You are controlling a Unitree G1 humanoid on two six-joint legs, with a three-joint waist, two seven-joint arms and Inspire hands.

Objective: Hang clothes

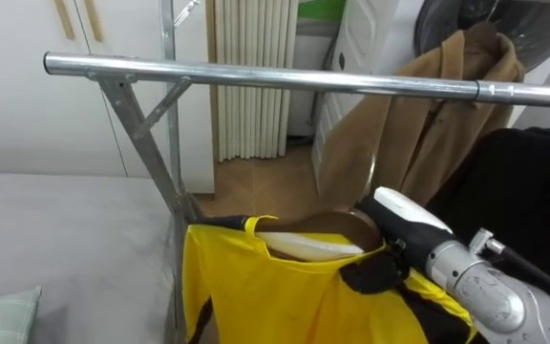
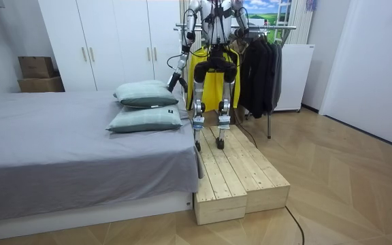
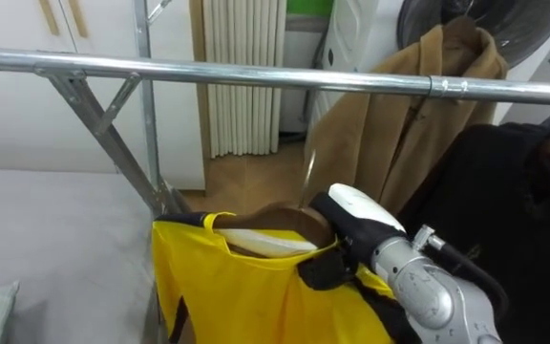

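A yellow garment (image 1: 285,296) on a brown hanger (image 1: 313,247) hangs below the metal rail (image 1: 256,76) of the clothes rack, its collar a little under the bar. My right hand (image 1: 382,268) comes in from the lower right, its dark fingers curled on the garment's collar at the hanger. In the room view the yellow garment (image 2: 213,85) shows in front of me. My left hand (image 2: 174,81) hangs low at my side, near the bed. I stand on a wooden platform (image 2: 240,170), facing the rack.
A tan coat (image 1: 447,115) and a black garment (image 1: 528,182) hang on the rail's right part. The rack's slanted brace (image 1: 146,134) stands at the left. The grey bed (image 1: 55,229) with pillows (image 2: 145,95) lies to my left. White ribbed panel (image 1: 251,86) behind.
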